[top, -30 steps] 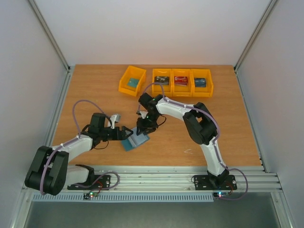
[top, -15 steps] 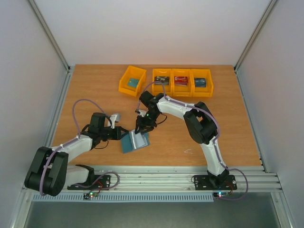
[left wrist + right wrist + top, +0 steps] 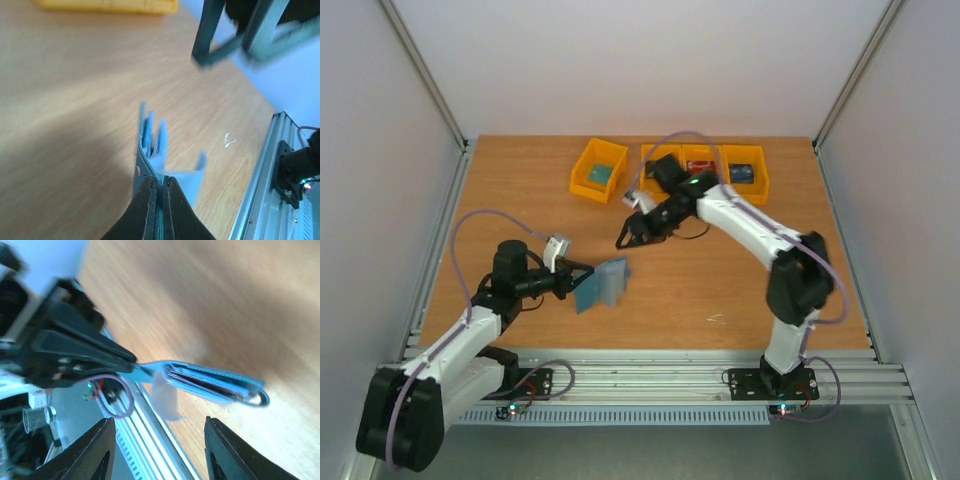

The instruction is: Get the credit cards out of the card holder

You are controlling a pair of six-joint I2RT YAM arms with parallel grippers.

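The slate-blue card holder (image 3: 602, 284) is held edge-on just above the table, partly fanned open. My left gripper (image 3: 576, 281) is shut on one of its flaps (image 3: 159, 181). In the right wrist view the card holder (image 3: 215, 382) shows its stacked inner pockets, and I cannot tell whether they hold any cards. My right gripper (image 3: 623, 240) hangs open and empty behind the holder, well apart from it, with nothing between its fingers (image 3: 102, 450). Credit cards lie in the back bins: a dark one (image 3: 661, 169), a red one (image 3: 700, 168) and a blue one (image 3: 741, 173).
Three joined yellow bins (image 3: 704, 187) stand at the back. A separate yellow bin (image 3: 582, 184) to their left holds a blue-green item. The aluminium rail (image 3: 650, 375) runs along the near table edge. A small white scrap (image 3: 717, 320) lies on the wood.
My left gripper closed on the card holder's flap and drew it up. My right gripper let go of the holder and rose toward the back right.
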